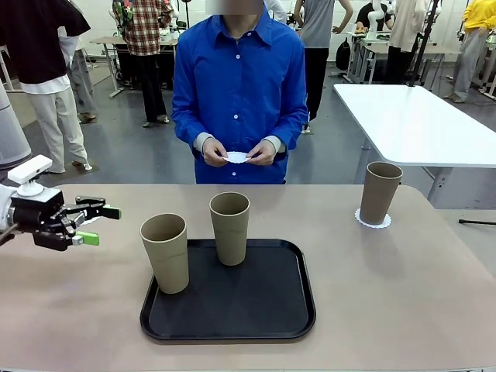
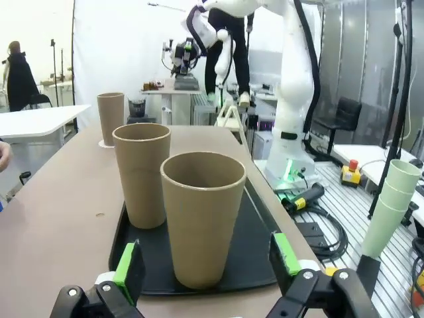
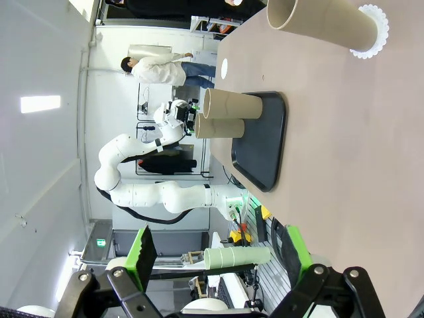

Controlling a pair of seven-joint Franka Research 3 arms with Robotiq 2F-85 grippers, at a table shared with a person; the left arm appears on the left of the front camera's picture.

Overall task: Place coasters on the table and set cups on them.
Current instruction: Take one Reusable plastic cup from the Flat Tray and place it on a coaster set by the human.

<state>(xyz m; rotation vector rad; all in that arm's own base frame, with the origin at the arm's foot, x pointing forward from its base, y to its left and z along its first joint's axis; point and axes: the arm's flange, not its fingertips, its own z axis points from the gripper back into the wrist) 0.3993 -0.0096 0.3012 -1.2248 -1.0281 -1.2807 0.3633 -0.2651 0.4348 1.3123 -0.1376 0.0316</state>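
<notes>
Left pincer (image 1: pixel 101 225) level, facing tray (image 1: pixel 256 306), wide open, empty; right pincer (image 3: pixel 218 250) open, empty.

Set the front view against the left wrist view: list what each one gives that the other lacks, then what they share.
Front view: the person's hands holding a white coaster.
Left wrist view: a stack of pale green cups and the right arm's white body.
Both: the black tray carrying two tan cups, the third cup standing on a second coaster, and the left jaws, open.
</notes>
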